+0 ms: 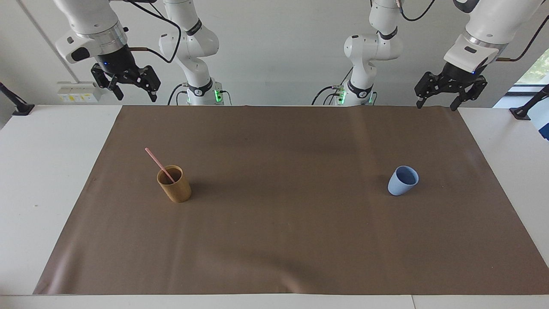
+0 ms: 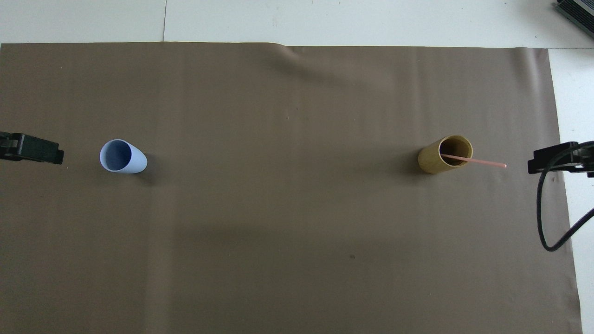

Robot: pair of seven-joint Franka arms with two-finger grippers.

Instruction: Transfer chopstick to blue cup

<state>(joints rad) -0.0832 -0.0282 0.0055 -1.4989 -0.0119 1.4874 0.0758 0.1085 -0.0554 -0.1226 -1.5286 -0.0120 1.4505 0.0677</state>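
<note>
Worktop [image 1: 25,171] surface is white and carries a large brown mat [image 1: 274,240], on which all task items stand. Both arms are raised at the robots' end of the mat. The right pincer [image 1: 131,88] hangs open and empty over the middle of the mat's side edge at the right arm's end; the left pincer [image 1: 438,99] hangs open and empty over the middle of the side edge at the left arm's end.

The tan cup [image 1: 174,183] stands upright toward the right arm's end. The blue cup [image 1: 402,180] stands upright toward the left arm's end, well apart from the tan cup. The chopstick [image 1: 158,164] rests inside the tan cup, leaning on its rim, with its free end tilted toward the right arm's end.

Step in hand, as judged: start position; no grasp has been made. The next move probably calls for the left pincer to descend to the blue cup and close on it without tipping it.
</note>
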